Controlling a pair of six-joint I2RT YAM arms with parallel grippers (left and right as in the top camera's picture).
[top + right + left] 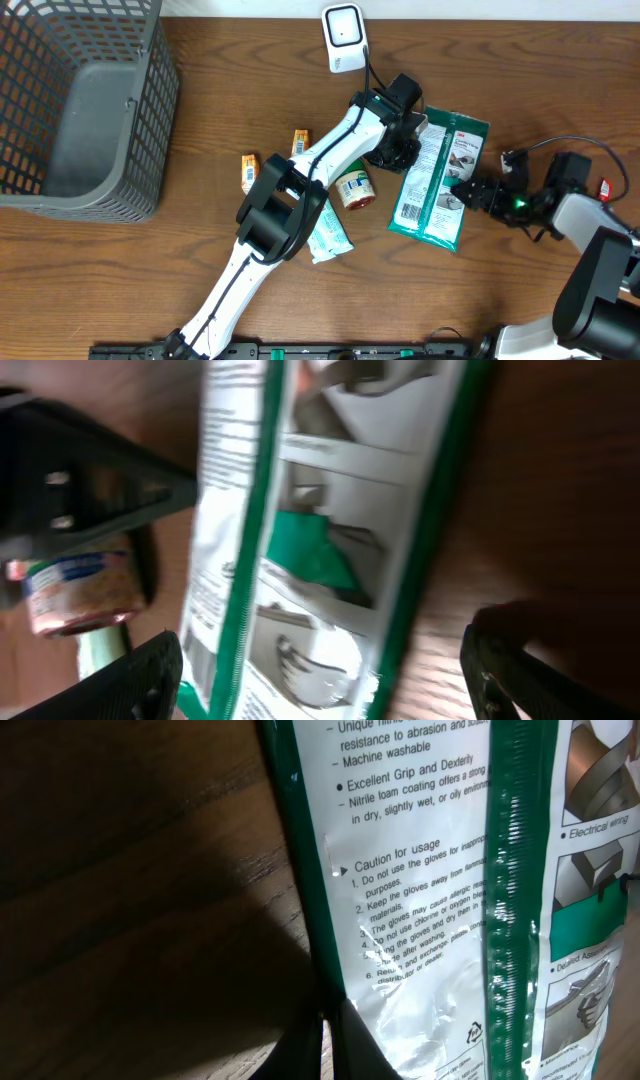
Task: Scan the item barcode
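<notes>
The item is a green and white glove package (440, 180), flat on the table right of centre, printed side up. A barcode shows on it. My left gripper (398, 152) is shut, its tips (325, 1042) low at the package's (420, 870) left edge with nothing visibly between them. From the right, my right gripper (463, 190) stands open just over the package's right side. In the right wrist view its fingers (150, 670) spread wide either side of the package (330, 540). The white scanner (343, 38) stands at the back.
A grey mesh basket (80, 110) fills the back left corner. Left of the package are a small can (353, 190), two little orange boxes (250, 172) (300, 143) and a pale green pouch (327, 235) under my left arm. The can (75, 590) also shows in the right wrist view.
</notes>
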